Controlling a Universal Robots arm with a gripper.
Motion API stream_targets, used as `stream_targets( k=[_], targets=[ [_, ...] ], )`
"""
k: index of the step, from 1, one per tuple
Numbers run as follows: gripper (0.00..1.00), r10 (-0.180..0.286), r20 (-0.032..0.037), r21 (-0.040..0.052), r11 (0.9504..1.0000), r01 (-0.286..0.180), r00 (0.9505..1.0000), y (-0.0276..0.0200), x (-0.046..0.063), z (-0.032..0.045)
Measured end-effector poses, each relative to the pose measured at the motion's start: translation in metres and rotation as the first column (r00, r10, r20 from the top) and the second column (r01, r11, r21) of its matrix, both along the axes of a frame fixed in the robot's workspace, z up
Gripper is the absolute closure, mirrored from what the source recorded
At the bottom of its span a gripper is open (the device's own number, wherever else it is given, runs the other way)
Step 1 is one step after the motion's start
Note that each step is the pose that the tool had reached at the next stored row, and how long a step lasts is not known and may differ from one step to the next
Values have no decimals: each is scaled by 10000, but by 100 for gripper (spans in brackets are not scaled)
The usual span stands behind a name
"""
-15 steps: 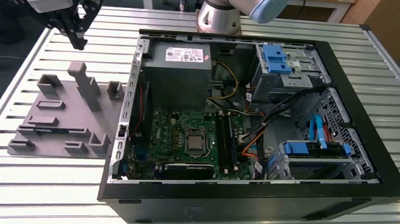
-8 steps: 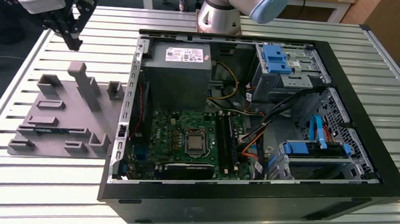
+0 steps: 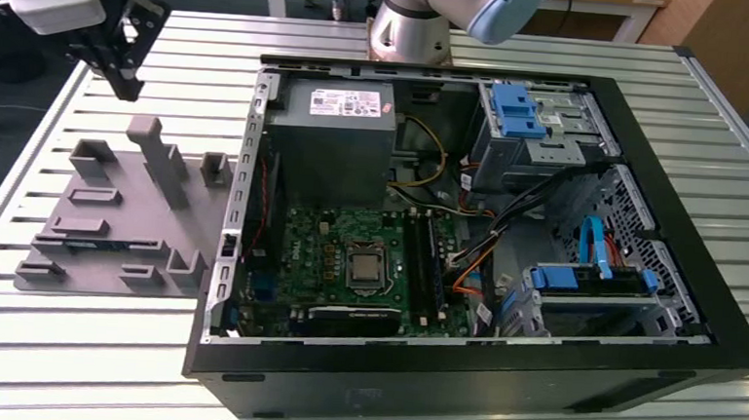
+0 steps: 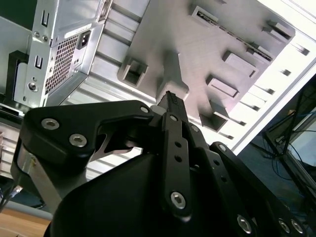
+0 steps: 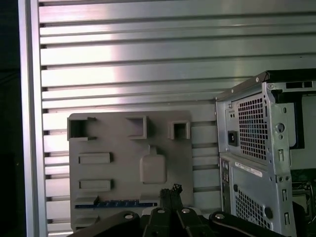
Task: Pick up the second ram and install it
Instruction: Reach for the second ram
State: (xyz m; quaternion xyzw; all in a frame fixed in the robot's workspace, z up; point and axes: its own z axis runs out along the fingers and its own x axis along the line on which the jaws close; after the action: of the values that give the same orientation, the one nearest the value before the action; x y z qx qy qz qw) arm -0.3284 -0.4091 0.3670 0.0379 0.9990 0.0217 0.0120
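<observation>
Gray tray (image 3: 127, 212), gripper (image 3: 127, 87) closed, well above it

You can see the long, thin, dark circuit-board stick (image 3: 96, 245) set on edge in a long slot of the gray plastic tray (image 3: 140, 217), away from the tray's tallest block. In the first wrist view its bluish top edge (image 5: 116, 203) lies level.
</observation>
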Motion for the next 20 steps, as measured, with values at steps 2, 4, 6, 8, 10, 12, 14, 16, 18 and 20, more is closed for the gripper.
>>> stream_targets(
  k=[2, 4, 6, 8, 10, 12, 14, 16, 18, 20],
  targets=[
    [89, 1, 0, 0, 10000, -1, 10000, -14, -19, -3],
    [89, 0, 1, 0, 10000, 0, 10000, -23, -43, -5],
    [89, 1, -1, -1, 10000, -1, 10000, -29, -75, -7],
    [89, 0, -1, -1, 10000, 0, 10000, -33, -114, -8],
    [89, 1, 0, -1, 10000, -1, 10000, -36, -150, -10],
    [89, 1, 0, 0, 10000, -1, 10000, -47, -177, -12],
    [89, 1, 0, 0, 10000, -1, 10000, -65, -205, -14],
    [89, 1, -1, -1, 10000, -1, 10000, -82, -230, -16],
    [89, 1, 0, 0, 10000, -1, 10000, -100, -254, -20],
    [89, 0, 0, -1, 10000, 0, 10000, -117, -279, -22]
  ],
)
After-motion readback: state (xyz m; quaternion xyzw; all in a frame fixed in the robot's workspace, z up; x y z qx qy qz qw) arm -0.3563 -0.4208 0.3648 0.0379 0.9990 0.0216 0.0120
